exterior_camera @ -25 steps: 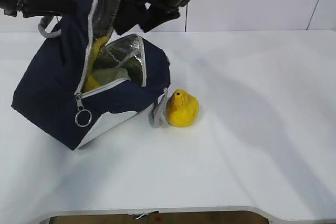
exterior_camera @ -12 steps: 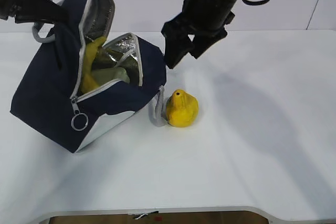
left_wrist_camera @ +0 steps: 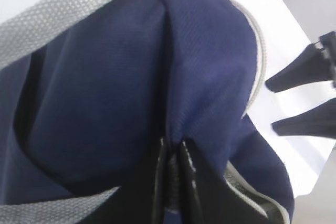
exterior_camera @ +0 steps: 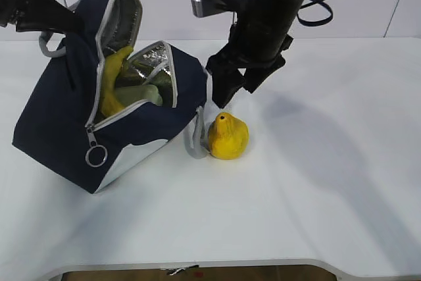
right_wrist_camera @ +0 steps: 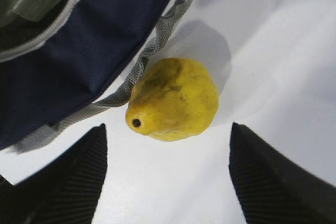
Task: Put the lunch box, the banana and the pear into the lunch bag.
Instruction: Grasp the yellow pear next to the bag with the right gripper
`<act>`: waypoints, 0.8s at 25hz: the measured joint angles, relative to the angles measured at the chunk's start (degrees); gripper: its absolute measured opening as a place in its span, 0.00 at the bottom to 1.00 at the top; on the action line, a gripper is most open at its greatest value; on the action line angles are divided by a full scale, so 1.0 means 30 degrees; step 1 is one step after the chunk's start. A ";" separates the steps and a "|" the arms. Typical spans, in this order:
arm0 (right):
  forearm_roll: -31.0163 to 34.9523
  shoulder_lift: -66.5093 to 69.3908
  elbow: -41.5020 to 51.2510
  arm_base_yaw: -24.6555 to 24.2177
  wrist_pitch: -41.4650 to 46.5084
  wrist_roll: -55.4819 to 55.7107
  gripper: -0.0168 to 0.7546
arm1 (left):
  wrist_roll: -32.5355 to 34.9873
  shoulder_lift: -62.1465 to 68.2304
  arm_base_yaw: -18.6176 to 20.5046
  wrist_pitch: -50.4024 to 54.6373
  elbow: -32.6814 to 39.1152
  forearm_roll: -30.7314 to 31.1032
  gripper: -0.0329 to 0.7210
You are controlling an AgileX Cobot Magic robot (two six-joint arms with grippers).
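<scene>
- My right gripper (exterior_camera: 230,90) hung spread wide just above the pear (exterior_camera: 228,136); in the right wrist view both fingers flanked the fruit with bare table (exterior_camera: 316,182) between them and it, touching nothing.
- My left gripper (left_wrist_camera: 173,182) was pressed together on a fold of the lunch bag (exterior_camera: 59,123), holding it tipped with its mouth open toward the right arm.
- The banana (exterior_camera: 110,80) and the pale green lid of the lunch box (exterior_camera: 135,93) showed inside against the foil lining, so I judged the pear was the one piece left.
- The pear sat upright on the table, touching the bag's grey webbing handle (right_wrist_camera: 152,51).
- To do this grasp well, I judged I should drop straight down, centre the fingers on the widest part of the body rather than the tapered top, and keep the handle-side finger clear of the webbing so the strap would not be caught in the pinch.
- A gentle close seemed wise, since the rounded skin could slip.
</scene>
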 joint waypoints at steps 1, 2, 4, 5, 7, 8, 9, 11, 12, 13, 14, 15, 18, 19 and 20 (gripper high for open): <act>-0.0001 0.0173 0.0000 0.0055 -0.0034 0.0000 0.77 | 0.0000 0.0000 0.0000 0.0000 0.0000 0.0040 0.08; -0.0001 0.0330 0.0000 0.0178 -0.0034 0.0000 0.77 | 0.0000 0.0000 0.0000 0.0000 0.0000 0.0086 0.08; -0.0001 0.0616 0.0000 0.0332 -0.0034 0.0000 0.77 | 0.0000 0.0000 0.0000 0.0000 0.0000 0.0228 0.08; -0.0001 0.0697 0.0000 0.0422 -0.0034 0.0000 0.77 | 0.0000 0.0000 0.0000 0.0000 0.0000 0.0301 0.07; -0.0001 0.0824 0.0000 0.0491 -0.0034 0.0000 0.77 | 0.0000 0.0000 0.0000 0.0000 0.0000 0.0430 0.07; -0.0001 0.0862 0.0000 0.0531 -0.0034 0.0000 0.77 | 0.0000 0.0000 0.0000 0.0036 0.0000 0.0438 0.07; -0.0001 0.0897 0.0000 0.0563 -0.0034 0.0000 0.77 | 0.0000 0.0000 0.0000 0.0036 0.0000 0.0472 0.07; -0.0001 0.1054 0.0000 0.0607 -0.0034 0.0000 0.76 | 0.0000 0.0000 0.0000 0.0036 0.0000 0.0518 0.07; -0.0001 0.1128 0.0000 0.0607 -0.0034 0.0000 0.77 | 0.0000 0.0000 0.0000 0.0036 0.0000 0.0531 0.07; -0.0001 0.1271 0.0000 0.0607 -0.0072 0.0000 0.76 | 0.0000 0.0000 0.0000 0.0036 0.0000 0.0531 0.07; -0.0001 0.1414 0.0000 0.0607 -0.0072 0.0000 0.76 | 0.0000 0.0000 0.0000 0.0036 0.0000 0.0562 0.07; -0.0001 0.1571 0.0000 0.0607 -0.0072 0.0000 0.76 | 0.0000 0.0000 0.0000 0.0036 0.0000 0.0562 0.07; -0.0001 0.2094 0.0000 0.0607 -0.0147 0.0000 0.76 | 0.0000 0.0000 0.0000 0.0060 0.0000 0.0562 0.07; -0.0025 0.2240 0.0000 0.0607 -0.0147 0.0000 0.76 | 0.0000 0.0000 0.0000 0.0060 0.0000 0.0562 0.07; -0.0086 0.2294 0.0000 0.0607 -0.0239 0.0000 0.76 | 0.0000 0.0000 0.0000 0.0060 0.0000 0.0562 0.07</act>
